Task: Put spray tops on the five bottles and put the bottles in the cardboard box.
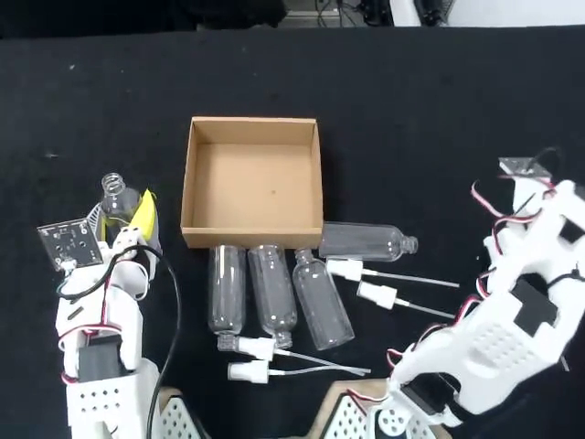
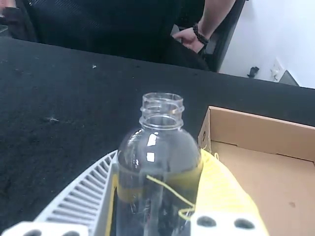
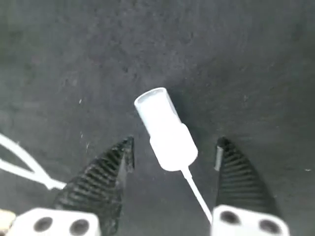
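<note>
Left gripper (image 1: 121,213) clamps upright clear plastic bottle (image 2: 160,147). Right gripper (image 3: 172,152) spread astride white spray top (image 3: 166,132): light; we'd pinch body, not thin tube (image 3: 197,192).

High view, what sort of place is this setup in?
Probably a robotics lab bench: a black-covered table, a small left arm and right arm standing at it, and a cardboard box set out as a test prop.

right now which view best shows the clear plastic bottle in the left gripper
Left wrist view: the clear plastic bottle stands close up, neck uncapped, in the left gripper. High view gives it small, beside the brown cardboard box. Right wrist view faces a white spray top.
</note>
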Controlling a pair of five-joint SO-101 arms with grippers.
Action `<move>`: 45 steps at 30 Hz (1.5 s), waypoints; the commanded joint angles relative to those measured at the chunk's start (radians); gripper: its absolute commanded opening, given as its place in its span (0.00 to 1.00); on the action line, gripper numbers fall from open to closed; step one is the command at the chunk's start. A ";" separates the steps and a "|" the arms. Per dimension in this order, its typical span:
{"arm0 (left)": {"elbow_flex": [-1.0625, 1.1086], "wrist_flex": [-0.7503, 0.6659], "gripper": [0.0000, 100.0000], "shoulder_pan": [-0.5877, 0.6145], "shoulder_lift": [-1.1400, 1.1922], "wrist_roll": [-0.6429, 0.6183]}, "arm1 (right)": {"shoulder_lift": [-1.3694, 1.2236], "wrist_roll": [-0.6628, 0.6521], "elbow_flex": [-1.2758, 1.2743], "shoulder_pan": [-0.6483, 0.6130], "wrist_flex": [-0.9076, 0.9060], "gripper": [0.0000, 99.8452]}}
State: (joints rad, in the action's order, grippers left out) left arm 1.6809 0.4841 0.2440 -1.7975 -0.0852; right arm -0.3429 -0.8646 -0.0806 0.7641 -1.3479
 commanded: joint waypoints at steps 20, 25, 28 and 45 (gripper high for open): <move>0.019 -0.005 0.03 0.005 -0.018 0.002 | 0.019 -0.413 -0.154 0.074 0.276 0.13; 0.019 -0.005 0.03 0.005 -0.018 0.002 | 0.056 -0.407 -0.194 0.071 0.279 0.01; 0.019 -0.005 0.03 0.005 -0.018 0.002 | 0.113 -0.382 -0.193 0.071 0.279 0.01; 0.019 -0.005 0.03 -0.101 -0.021 -0.006 | 0.671 0.414 0.007 -0.176 0.052 0.01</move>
State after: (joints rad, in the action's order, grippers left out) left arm 1.6809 0.4841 0.1826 -1.7975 -0.0852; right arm 0.1864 -0.5854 -0.2094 0.6920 -1.1822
